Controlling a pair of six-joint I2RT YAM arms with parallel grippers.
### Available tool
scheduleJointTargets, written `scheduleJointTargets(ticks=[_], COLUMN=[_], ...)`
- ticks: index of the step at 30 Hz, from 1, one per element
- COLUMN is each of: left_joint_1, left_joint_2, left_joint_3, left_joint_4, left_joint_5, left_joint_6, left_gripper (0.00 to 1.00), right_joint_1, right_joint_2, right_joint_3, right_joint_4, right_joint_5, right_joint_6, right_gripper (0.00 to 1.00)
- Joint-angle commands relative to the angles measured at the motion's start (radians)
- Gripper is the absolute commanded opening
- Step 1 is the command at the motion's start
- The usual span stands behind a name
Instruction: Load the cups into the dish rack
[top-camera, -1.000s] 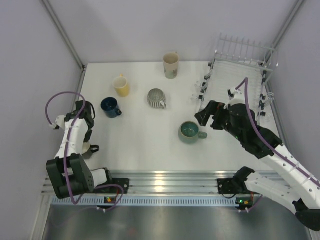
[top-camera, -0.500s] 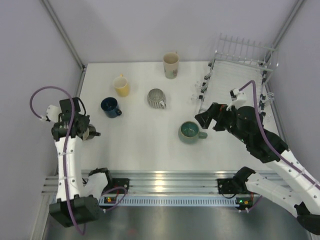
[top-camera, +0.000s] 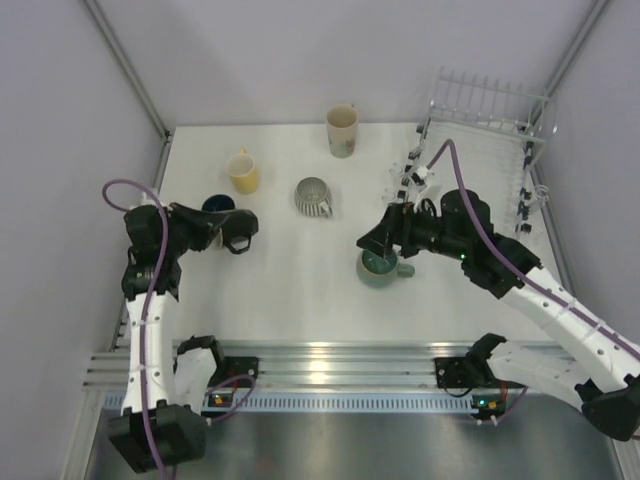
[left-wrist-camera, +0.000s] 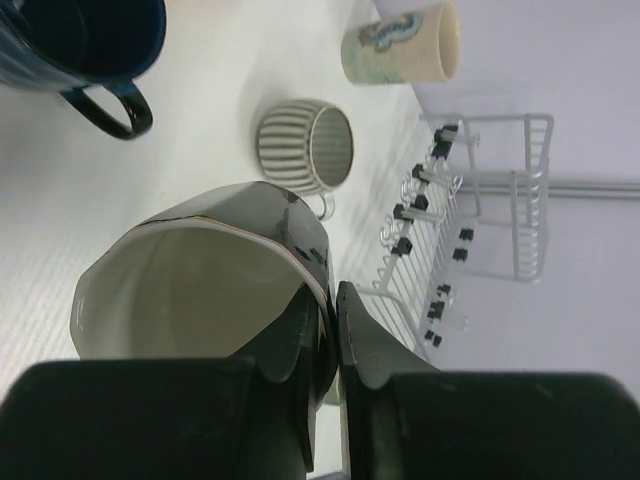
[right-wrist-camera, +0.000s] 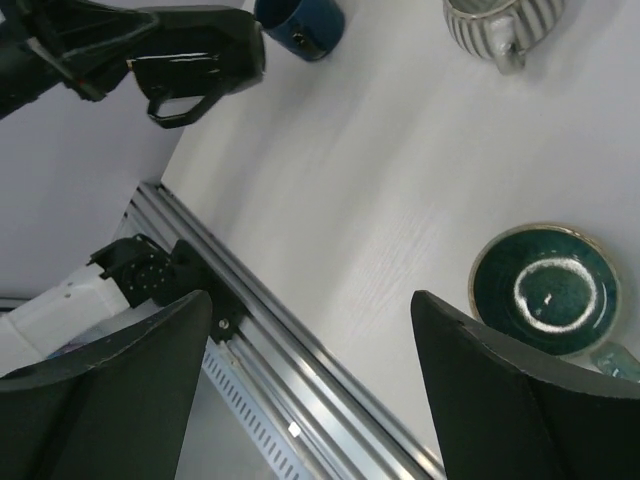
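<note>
Above the white desk (top-camera: 300, 290), your left jaws pinch a glossy black mug (left-wrist-camera: 190, 280) by its rim; your right jaws gape over the teal-green glazed mug (right-wrist-camera: 547, 288): bring them to the black mug.

Left claw (top-camera: 226, 230) carried black mug (top-camera: 240, 229) rightward; right claw (top-camera: 384, 240) shifted over teal mug (top-camera: 381, 269).

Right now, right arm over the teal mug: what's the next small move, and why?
Probably move the right gripper toward the black mug held by the left gripper, to take it. The jaws stand wide open, but in the right wrist view the black mug lies beyond one finger, not between them.
</note>
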Motion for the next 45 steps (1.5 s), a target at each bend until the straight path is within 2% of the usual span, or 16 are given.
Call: scheduleJointTargets(ticks=[1, 5, 9, 11, 12, 14, 15, 19, 22, 23, 25, 30, 45], left_joint_1=[0.001, -0.020, -0.172, -0.227, -0.293, -0.342, -0.379, -0.415, -0.415, -0.416, -0.419, -0.444, -0.507], left_joint_2=[0.015, 0.106, 0.202, 0.248, 0.298, 0.340, 0.375, 0.423, 0.473, 0.487, 0.508, 0.499, 0.458], left_joint_3=[-0.051, -0.076, -0.070, -0.070, -0.067, -0.056, -0.059, -0.096, -0.120, -0.119, -0.106, -0.109, -0.195], left_joint_4=[0.391, 0.611, 0.839, 1.003, 1.061, 1.154, 1.266, 1.564, 1.771, 1.801, 1.855, 1.854, 1.863], left_joint_5=[0.216, 0.271, 0.246, 0.237, 0.234, 0.226, 0.223, 0.188, 0.150, 0.151, 0.159, 0.163, 0.119], left_joint_6=[-0.088, -0.130, -0.148, -0.196, -0.213, -0.263, -0.285, -0.451, -0.583, -0.608, -0.639, -0.593, -0.592], left_gripper=[0.00, 0.00, 0.00, 0.00, 0.00, 0.00, 0.00, 0.00, 0.00, 0.00, 0.00, 0.00, 0.00], right_joint_1=[0.010, 0.009, 0.010, 0.010, 0.009, 0.008, 0.008, 0.005, 0.005, 0.005, 0.005, 0.008, 0.048], right_joint_2=[0.026, 0.056, 0.096, 0.116, 0.122, 0.142, 0.148, 0.179, 0.175, 0.176, 0.185, 0.259, 0.440], right_joint_3=[0.005, -0.011, -0.003, -0.006, -0.008, -0.008, -0.008, -0.026, -0.093, -0.121, -0.136, -0.095, 0.001], right_joint_4=[0.134, 0.211, 0.286, 0.346, 0.364, 0.413, 0.418, 0.525, 0.703, 0.782, 0.835, 0.904, 1.053], right_joint_5=[-0.137, -0.166, -0.174, -0.177, -0.175, -0.168, -0.165, -0.172, -0.203, -0.206, -0.205, -0.223, -0.185], right_joint_6=[-0.001, 0.027, 0.079, 0.116, 0.128, 0.160, 0.171, 0.229, 0.281, 0.295, 0.321, 0.380, 0.450], right_gripper=[0.81, 0.78, 0.78, 0.77, 0.77, 0.77, 0.76, 0.74, 0.73, 0.72, 0.72, 0.70, 0.60])
